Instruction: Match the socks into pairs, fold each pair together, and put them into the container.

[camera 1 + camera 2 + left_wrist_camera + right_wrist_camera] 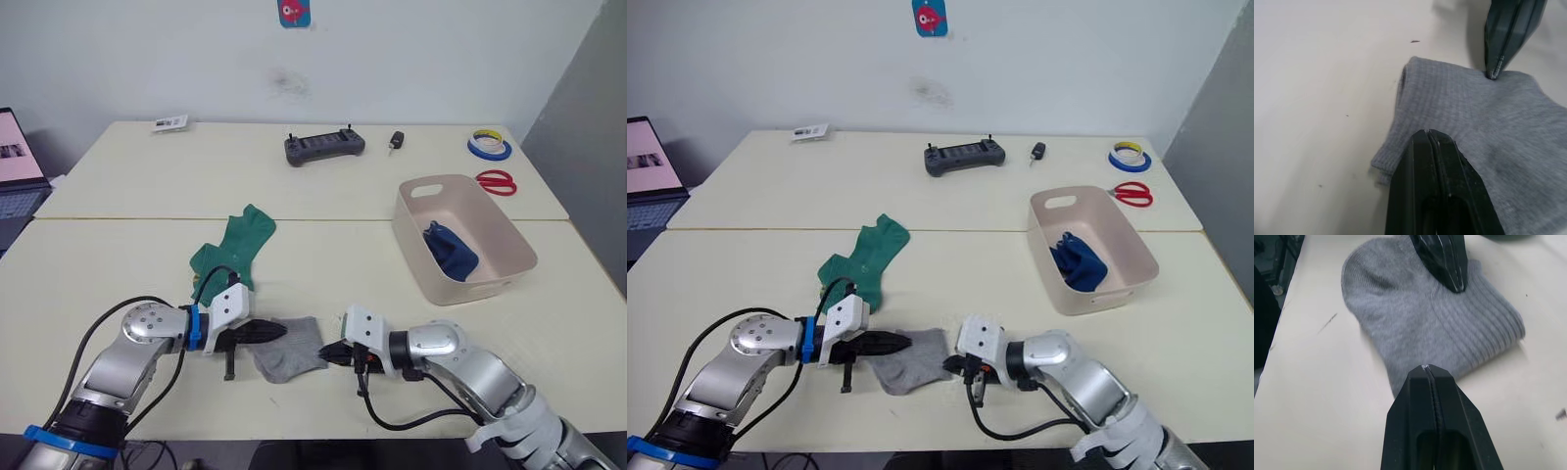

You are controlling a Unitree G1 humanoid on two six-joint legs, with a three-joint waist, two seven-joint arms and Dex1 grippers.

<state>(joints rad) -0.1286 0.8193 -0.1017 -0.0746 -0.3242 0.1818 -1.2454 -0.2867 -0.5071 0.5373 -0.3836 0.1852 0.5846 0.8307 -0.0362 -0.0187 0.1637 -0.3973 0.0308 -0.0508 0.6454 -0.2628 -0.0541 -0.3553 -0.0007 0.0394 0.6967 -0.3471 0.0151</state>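
**Both grippers closed at the grey socks, near table edge**

Left gripper: fingers pressed together, nothing between them, tip resting on the left side of the grey socks. In the left wrist view the closed tip lies over the fabric.

Right gripper: fingers likewise clenched with no gap, tip touching the right edge of the grey socks. The right wrist view shows the closed tip at the fabric's border, with the left gripper's tip on the far side of the socks.

Grey socks: lying flat on the front table, between the two grippers; layered edges are visible at the cuff end, so two layers at least. Whether it is one sock folded or two stacked I cannot tell.

Green socks: on the table just beyond the left gripper, one overlapping the other, apart from the grey ones.

Tub: to the right, well apart from the grippers. Dark blue socks lie bunched inside it.

Far table: controller, tape rolls, scissors.
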